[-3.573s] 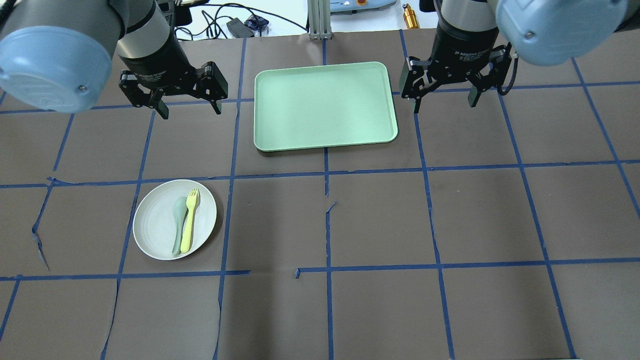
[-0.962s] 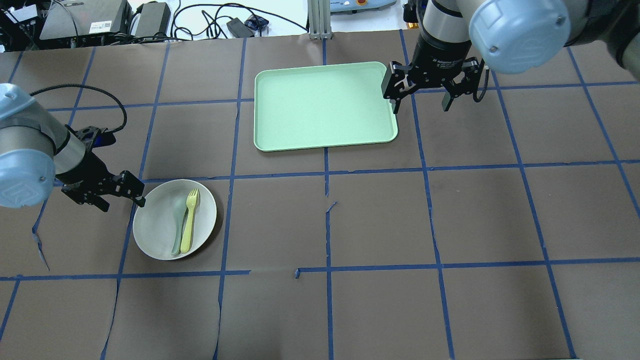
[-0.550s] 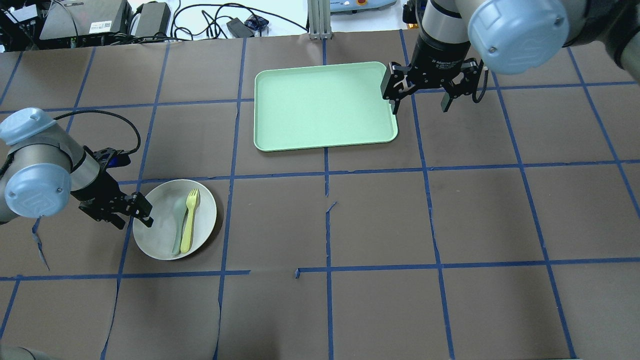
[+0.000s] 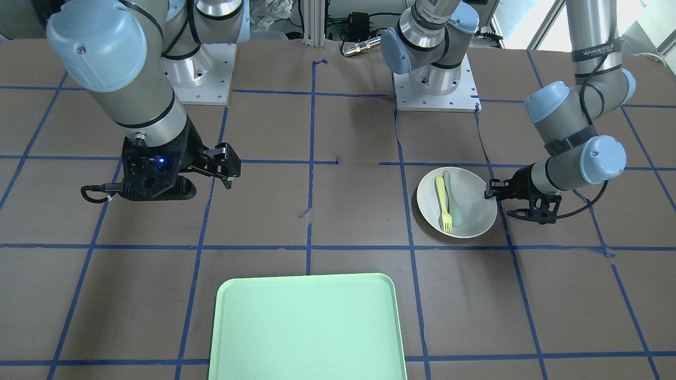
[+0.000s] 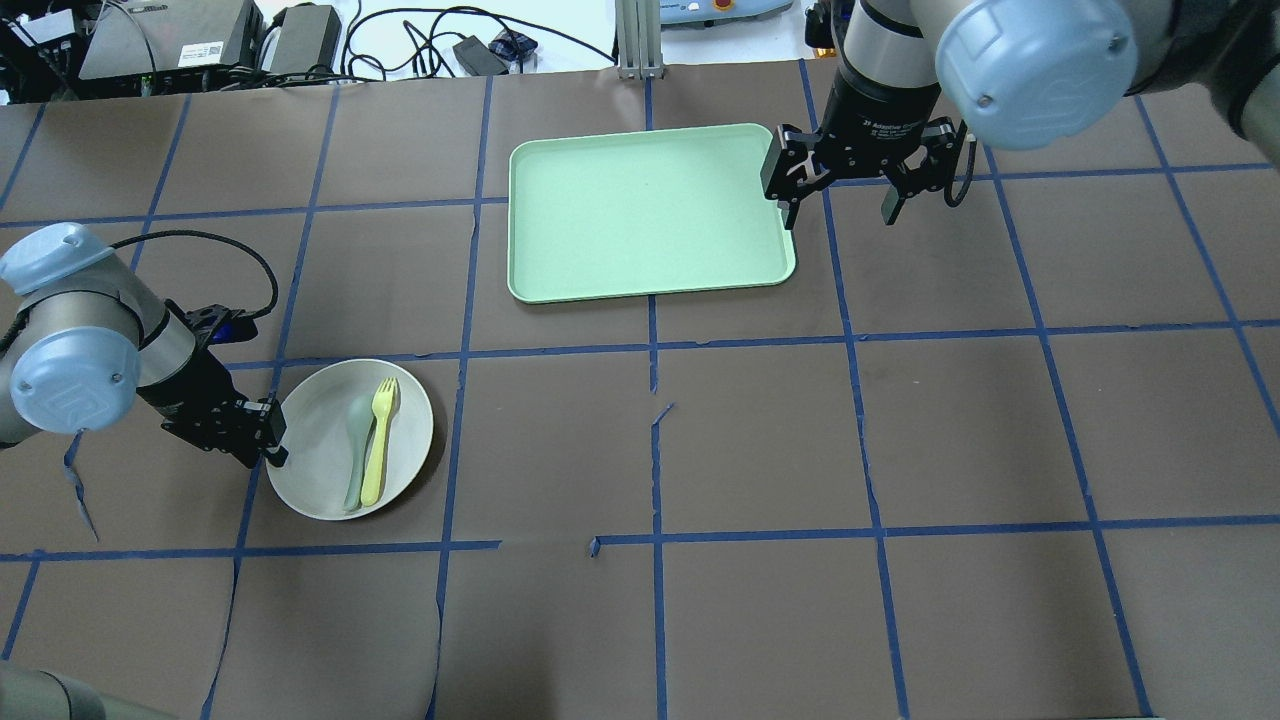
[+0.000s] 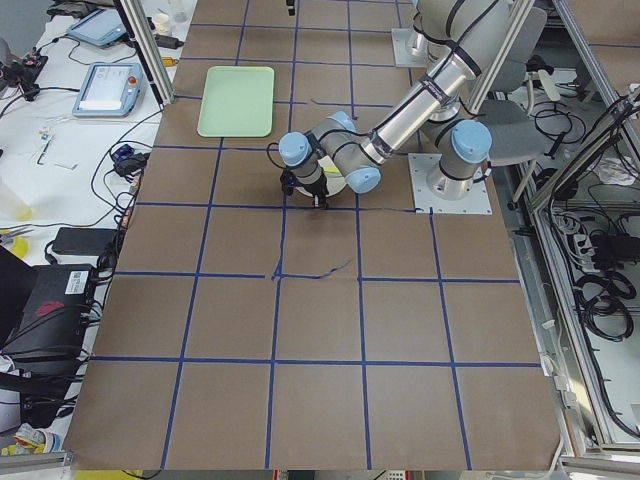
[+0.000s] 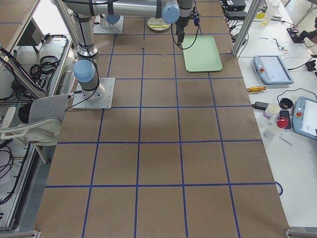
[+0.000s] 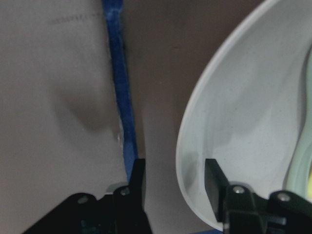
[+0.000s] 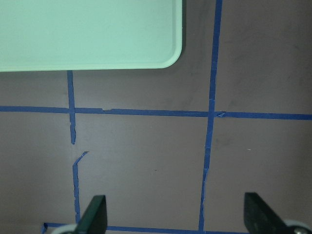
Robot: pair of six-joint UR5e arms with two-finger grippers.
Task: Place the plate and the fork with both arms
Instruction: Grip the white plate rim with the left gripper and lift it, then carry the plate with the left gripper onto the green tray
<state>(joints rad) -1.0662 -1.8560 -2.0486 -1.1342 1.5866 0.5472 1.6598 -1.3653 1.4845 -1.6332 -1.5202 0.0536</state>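
The off-white plate (image 5: 310, 475) lies at the front left of the table, with the yellow-green fork (image 5: 379, 440) lying in it. Both also show in the front-facing view, the plate (image 4: 475, 214) and the fork (image 4: 442, 203). My left gripper (image 5: 275, 440) is low at the plate's left rim. In the left wrist view the gripper (image 8: 175, 185) is open, and its fingers (image 8: 138, 180) straddle the rim of the plate (image 8: 234, 126), one outside and one inside. My right gripper (image 5: 842, 205) is open and empty, hovering beside the tray's right edge.
A mint-green tray (image 5: 650, 210) lies at the back centre; its corner shows in the right wrist view (image 9: 87, 34). A pale grey-green spoon (image 5: 355, 435) lies in the plate beside the fork. Blue tape lines cross the brown table cover. Cables and gear lie beyond the far edge.
My left arm has swung from the back of the table down to the plate, and its fingers now sit at the left rim. My right gripper shifted slightly left toward the tray edge.
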